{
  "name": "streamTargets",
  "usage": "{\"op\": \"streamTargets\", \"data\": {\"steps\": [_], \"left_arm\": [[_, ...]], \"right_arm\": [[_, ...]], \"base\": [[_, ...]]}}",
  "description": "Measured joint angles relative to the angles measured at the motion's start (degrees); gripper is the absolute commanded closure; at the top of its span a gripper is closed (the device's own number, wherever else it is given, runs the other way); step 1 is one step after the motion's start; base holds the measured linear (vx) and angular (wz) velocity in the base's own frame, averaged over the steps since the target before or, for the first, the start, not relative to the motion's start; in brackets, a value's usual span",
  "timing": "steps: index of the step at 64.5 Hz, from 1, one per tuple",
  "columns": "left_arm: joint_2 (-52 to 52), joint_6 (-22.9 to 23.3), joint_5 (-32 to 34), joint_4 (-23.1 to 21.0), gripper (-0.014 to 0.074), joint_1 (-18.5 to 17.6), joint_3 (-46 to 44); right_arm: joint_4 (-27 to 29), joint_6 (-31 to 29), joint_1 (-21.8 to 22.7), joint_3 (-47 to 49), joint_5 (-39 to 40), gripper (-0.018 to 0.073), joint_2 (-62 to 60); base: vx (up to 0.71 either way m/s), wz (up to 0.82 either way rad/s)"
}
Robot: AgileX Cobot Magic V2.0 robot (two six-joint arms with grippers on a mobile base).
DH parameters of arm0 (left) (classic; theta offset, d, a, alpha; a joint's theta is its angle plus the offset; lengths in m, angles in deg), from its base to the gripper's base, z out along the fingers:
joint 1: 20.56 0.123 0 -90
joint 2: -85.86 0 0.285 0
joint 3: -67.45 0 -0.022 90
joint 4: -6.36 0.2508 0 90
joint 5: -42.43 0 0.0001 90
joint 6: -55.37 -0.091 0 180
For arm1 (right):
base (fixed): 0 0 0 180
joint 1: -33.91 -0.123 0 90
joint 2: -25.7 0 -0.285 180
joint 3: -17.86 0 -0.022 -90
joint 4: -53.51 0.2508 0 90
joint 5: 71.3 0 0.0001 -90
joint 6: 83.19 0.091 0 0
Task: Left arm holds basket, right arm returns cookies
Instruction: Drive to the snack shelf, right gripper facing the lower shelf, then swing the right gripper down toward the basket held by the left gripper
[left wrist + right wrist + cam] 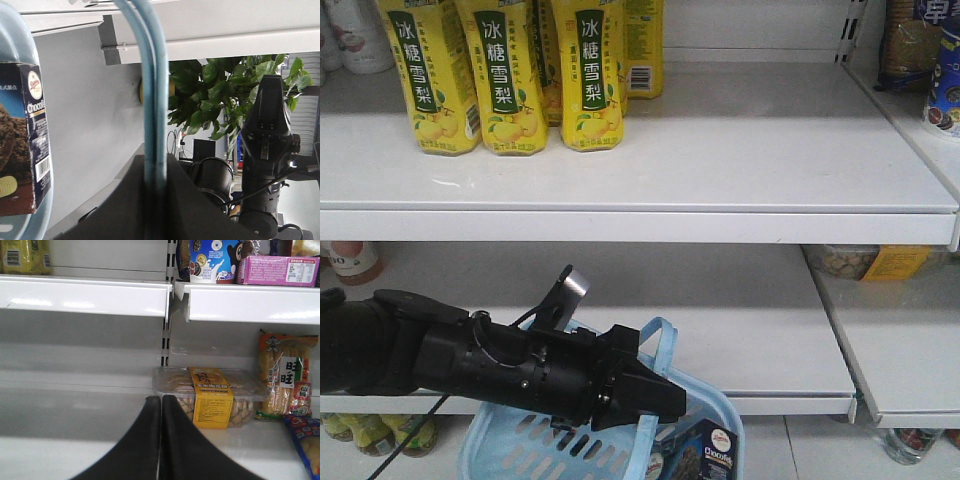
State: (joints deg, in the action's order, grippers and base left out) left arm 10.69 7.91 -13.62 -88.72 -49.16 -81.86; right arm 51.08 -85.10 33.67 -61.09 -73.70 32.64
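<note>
Low in the front view hangs the light blue basket (545,445). My left gripper (665,400) reaches in from the left and is shut on its looped handle (663,335). The left wrist view shows the handle (150,75) pinched between the two jaws of the left gripper (155,157). The cookies (705,455) stand inside the basket at its right side, and the carton (22,145) sits against the basket rim (20,40). My right gripper (161,400) is shut on nothing and faces the lower shelf. The right arm (270,130) shows off to the side.
Yellow drink cartons (510,75) stand at the back left of the upper shelf (720,150). A lower shelf (720,300) runs behind the basket. A clear snack tub with a yellow label (210,395) and snack packs (285,375) sit on the right-hand shelf. A green plant (220,100) stands behind.
</note>
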Motion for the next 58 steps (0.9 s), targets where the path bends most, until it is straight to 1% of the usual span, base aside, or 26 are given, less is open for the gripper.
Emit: {"op": "streamTargets", "data": {"steps": [32,41,47,52,58], "left_arm": [[0.0,0.0,0.0,0.0,0.0603,0.0,0.0],[0.0,0.0,-0.04,0.0,0.0603,0.0,0.0],[0.0,0.0,-0.04,0.0,0.0603,0.0,0.0],[0.0,0.0,-0.11,0.0,0.0603,0.0,0.0],[0.0,0.0,-0.18,0.0,0.0603,0.0,0.0]], "right_arm": [[0.0,0.0,0.0,0.0,0.2,0.0568,0.0],[0.05,-0.06,0.0,0.0,4.52,0.0568,0.0],[1.63,0.68,0.0,0.0,7.71,0.0568,0.0],[3.76,1.31,0.0,0.88,6.59,0.0568,0.0],[5.2,1.31,0.0,4.4,2.41,0.0568,0.68]], "base": [[0.0,0.0],[0.0,0.0],[0.0,0.0],[0.0,0.0],[0.0,0.0]]}}
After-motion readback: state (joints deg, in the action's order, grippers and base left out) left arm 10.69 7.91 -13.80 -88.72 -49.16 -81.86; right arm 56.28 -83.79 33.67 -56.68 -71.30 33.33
